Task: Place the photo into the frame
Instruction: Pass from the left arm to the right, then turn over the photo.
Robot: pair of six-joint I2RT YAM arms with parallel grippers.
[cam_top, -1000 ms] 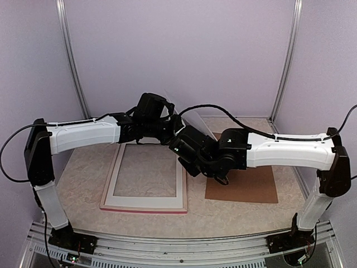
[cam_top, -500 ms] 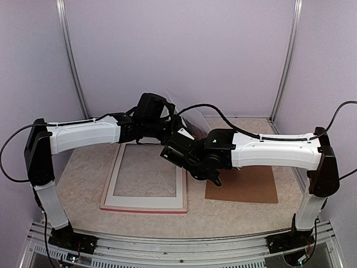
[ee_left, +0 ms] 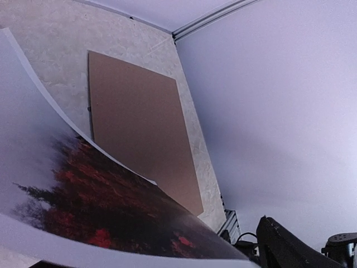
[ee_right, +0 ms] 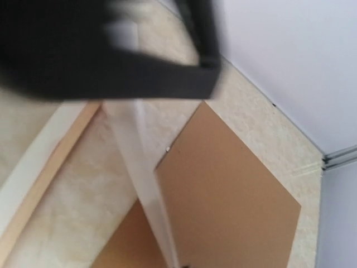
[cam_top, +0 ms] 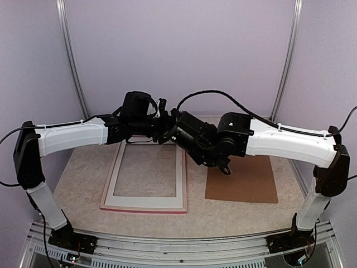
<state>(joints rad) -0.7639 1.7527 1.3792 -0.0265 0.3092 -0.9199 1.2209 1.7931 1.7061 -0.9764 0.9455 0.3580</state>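
Note:
The photo (ee_left: 100,206), dark red foliage with a white border, hangs bowed above the table close under my left wrist camera. In the right wrist view the photo (ee_right: 148,190) shows edge-on as a white strip running down into my right jaws, which are shut on it. The frame (cam_top: 144,202) lies flat at centre left, pale back side up. My left gripper (cam_top: 163,120) and right gripper (cam_top: 174,133) meet above the frame's far right corner. The left fingers look spread, off the print. From above the photo is hidden by both grippers.
A brown backing board (cam_top: 242,178) lies flat to the right of the frame, also filling the right wrist view as the backing board (ee_right: 234,190). Purple walls with metal posts close in the back and sides. A blurred black arm part (ee_right: 111,61) crosses the right wrist view.
My right gripper shut on the photo and lifted a little. My left gripper let go, opened and rose a little.

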